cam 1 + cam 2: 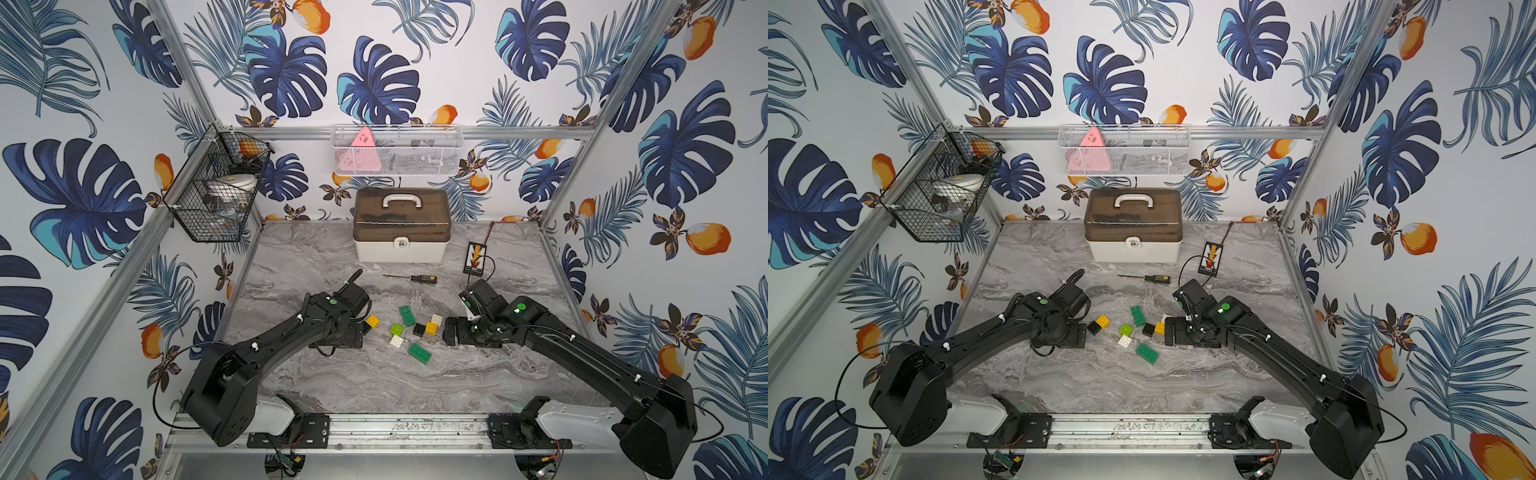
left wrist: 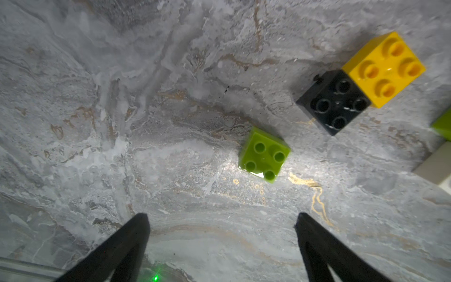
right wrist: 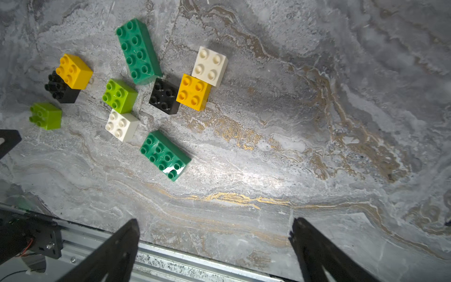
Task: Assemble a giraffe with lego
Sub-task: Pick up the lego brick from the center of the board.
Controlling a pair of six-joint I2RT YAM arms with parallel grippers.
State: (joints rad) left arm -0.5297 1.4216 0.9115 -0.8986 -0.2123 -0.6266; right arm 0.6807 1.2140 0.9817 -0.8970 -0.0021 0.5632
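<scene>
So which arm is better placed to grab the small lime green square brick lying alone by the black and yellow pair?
Left, I'd say. That lime green square brick lies just ahead of the open left gripper, nothing between. The right gripper, also open, is farther off, past the other bricks.

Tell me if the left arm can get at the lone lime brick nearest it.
Probably yes: the left gripper is open near the lime brick, bare table lies between, and the black brick stands apart.
</scene>
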